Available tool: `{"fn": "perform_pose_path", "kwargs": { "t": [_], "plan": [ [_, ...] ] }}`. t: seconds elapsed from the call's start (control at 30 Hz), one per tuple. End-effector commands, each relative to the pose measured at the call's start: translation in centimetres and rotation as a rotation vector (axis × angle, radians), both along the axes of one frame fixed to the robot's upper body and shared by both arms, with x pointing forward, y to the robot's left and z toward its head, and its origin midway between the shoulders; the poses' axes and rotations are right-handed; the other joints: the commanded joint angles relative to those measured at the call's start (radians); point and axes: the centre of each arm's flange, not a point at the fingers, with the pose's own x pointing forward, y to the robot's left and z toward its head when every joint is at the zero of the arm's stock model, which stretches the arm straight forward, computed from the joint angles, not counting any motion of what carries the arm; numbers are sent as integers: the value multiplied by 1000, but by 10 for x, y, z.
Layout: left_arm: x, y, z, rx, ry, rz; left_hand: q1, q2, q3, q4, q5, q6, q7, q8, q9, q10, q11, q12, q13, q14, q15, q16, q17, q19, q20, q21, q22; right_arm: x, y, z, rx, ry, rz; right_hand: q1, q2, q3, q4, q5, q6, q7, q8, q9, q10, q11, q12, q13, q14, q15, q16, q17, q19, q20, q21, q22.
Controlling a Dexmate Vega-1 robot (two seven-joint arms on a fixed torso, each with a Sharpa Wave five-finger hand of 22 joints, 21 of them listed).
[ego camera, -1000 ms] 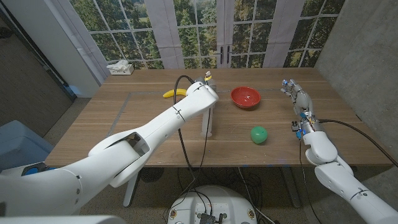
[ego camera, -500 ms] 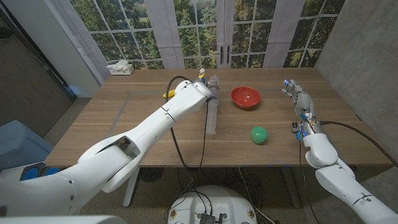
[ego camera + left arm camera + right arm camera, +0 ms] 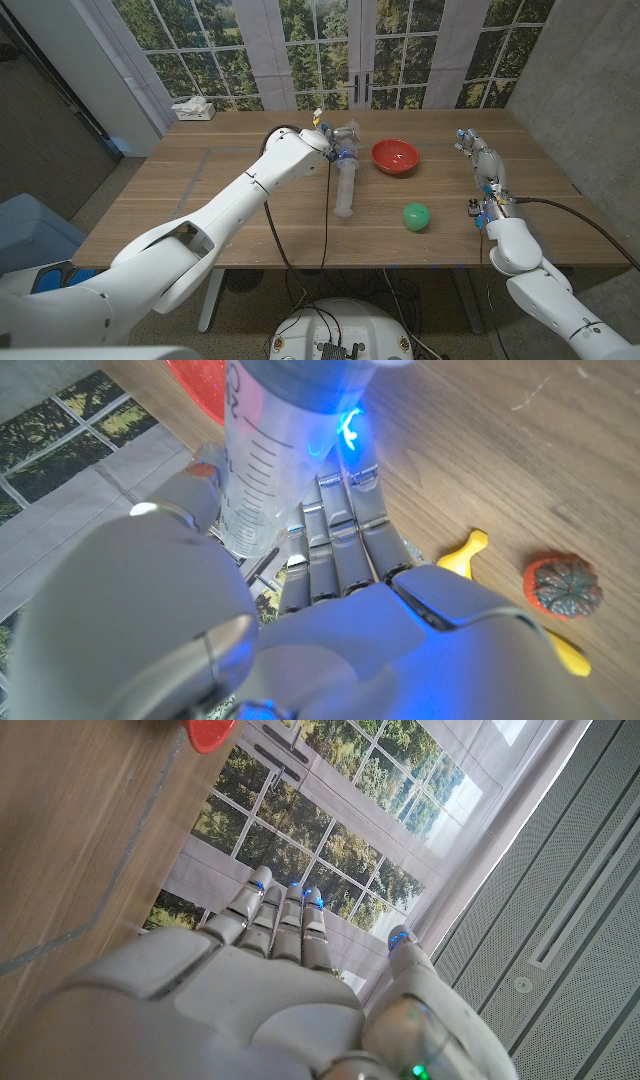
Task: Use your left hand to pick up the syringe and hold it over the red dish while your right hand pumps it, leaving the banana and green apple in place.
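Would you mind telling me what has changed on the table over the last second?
The left hand, gripping the syringe, has carried it right, toward the red dish. The right hand, green apple and dish have not moved.

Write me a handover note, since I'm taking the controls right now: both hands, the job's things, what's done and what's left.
Left hand: grips the syringe near its top, lifted, hanging beside the red dish, not yet over it.
Right hand: holds nothing, fingers apart, raised near the table's right edge, far from the syringe.
Banana: on the table behind the left hand, untouched. Green apple: in front of the dish, untouched.
Done: syringe picked up.
Left: carry it over the dish, bring the right hand in and pump.
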Motion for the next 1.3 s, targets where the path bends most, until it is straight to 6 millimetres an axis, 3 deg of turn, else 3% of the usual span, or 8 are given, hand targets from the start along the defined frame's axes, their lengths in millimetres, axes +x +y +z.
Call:
{"fn": "perform_pose_path", "kwargs": {
  "t": [0.03, 1.3],
  "plan": [
    [1, -6, -6, -122, 91, -218, 173, 168, 10, 1, 3, 272, -96, -5, 100, 365, -352, -3, 149, 320, -328, -2, 8, 59, -195, 10, -4, -10, 11, 1, -1, -10, -9, 3, 11, 4, -2, -4, 9, 1, 0, 1, 11, -2, 3, 0, 8, -2, -1, 2, 10, -4, -3, 6],
    [4, -24, -23, -299, 310, -515, 188, 164, 16, -1, 6, 295, -87, -30, 97, 387, -349, -24, 143, 337, -328, -27, 7, 57, -195, 53, -57, -37, 18, -6, -10, -58, -64, 3, 11, 4, -4, -4, 12, 0, 0, 1, 14, -2, 3, 0, 9, -3, -3, 2, 20, -3, -27, 6]
  ]
}}
